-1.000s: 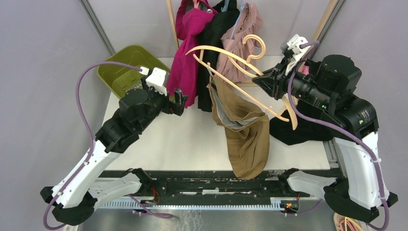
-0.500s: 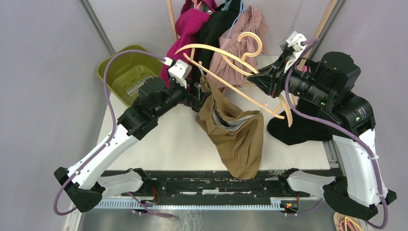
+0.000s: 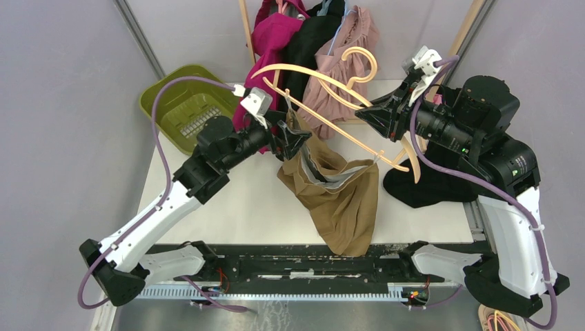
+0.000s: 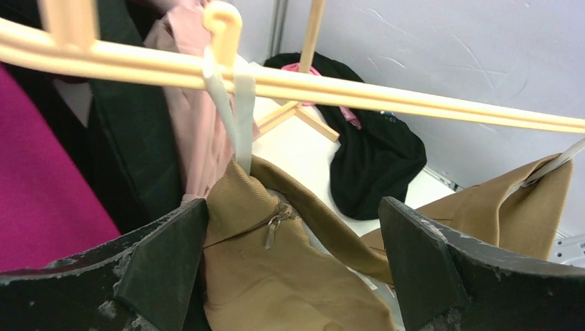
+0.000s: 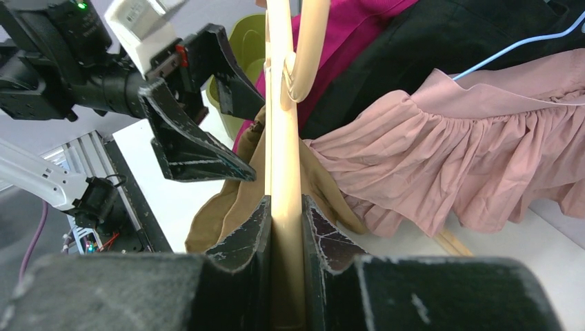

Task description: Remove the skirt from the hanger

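Over the desk (image 3: pixel 227 200), left gripper (image 3: pixel 293 134), wide open, is arriving at the skirt (image 3: pixel 338 200) while right gripper (image 3: pixel 363 116) is clamping the hanger (image 3: pixel 324 76); unhooking looks next.

The tan skirt (image 3: pixel 341 200) hangs by pale loops from the tilted cream hanger (image 5: pixel 283 103) clamped in the right pincer (image 5: pixel 284 221), its zippered waist between the spread fingers of the left pincer (image 3: pixel 295 136).

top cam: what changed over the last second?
The left pincer swung right from beside the green basket to the skirt. Open, it now straddles the waistband under the hanger. The skirt's top shifted left. No grasp, no release. Unchanged: right pincer shut on the hanger, black garment.
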